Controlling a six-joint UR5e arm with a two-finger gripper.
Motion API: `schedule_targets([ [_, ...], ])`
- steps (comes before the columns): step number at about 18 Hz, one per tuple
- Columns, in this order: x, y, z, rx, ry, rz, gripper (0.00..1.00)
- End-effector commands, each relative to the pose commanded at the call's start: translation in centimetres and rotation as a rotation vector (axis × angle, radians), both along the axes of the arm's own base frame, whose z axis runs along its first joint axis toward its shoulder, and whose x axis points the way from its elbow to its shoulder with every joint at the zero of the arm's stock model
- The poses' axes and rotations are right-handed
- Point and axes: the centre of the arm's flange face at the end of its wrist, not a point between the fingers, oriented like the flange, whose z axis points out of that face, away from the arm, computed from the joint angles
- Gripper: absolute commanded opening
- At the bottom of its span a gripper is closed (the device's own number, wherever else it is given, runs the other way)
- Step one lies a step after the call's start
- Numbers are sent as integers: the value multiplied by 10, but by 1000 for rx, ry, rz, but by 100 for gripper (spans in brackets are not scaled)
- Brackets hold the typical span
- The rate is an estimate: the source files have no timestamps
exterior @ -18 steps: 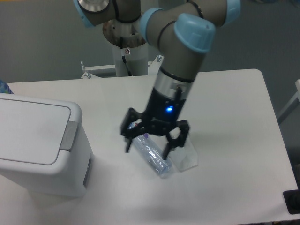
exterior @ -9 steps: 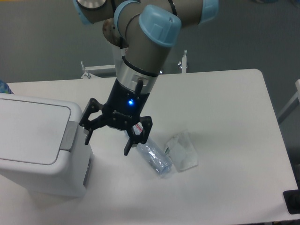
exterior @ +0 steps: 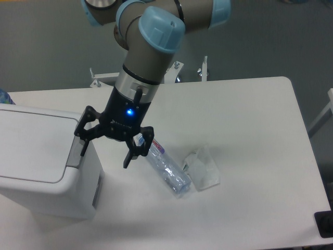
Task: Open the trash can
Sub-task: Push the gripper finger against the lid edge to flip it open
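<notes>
The trash can (exterior: 36, 161) is a large white boxy bin at the left edge of the table, its flat lid down. Its grey push tab (exterior: 75, 152) sits at the lid's right edge. My gripper (exterior: 105, 155) hangs open and empty just right of the bin. Its left finger (exterior: 83, 147) is over the grey tab; I cannot tell if it touches. The right finger (exterior: 128, 158) is over the table beside the bin.
A clear plastic bottle (exterior: 166, 170) lies on the table right of the gripper. A clear plastic bag (exterior: 204, 167) lies next to it. The white table (exterior: 250, 130) ends at the right, and a dark object (exterior: 325, 224) is at the lower right corner.
My gripper has moved left from above the bottle to the bin's right edge, staying open. The bottle and plastic bag stay on the table. The lid has not moved.
</notes>
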Motion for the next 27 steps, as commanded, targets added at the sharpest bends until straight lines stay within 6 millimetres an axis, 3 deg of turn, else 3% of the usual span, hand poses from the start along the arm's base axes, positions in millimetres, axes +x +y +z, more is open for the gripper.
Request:
schedule_targets([
  [27,-1,6,-23,-16,-7,-15,100],
])
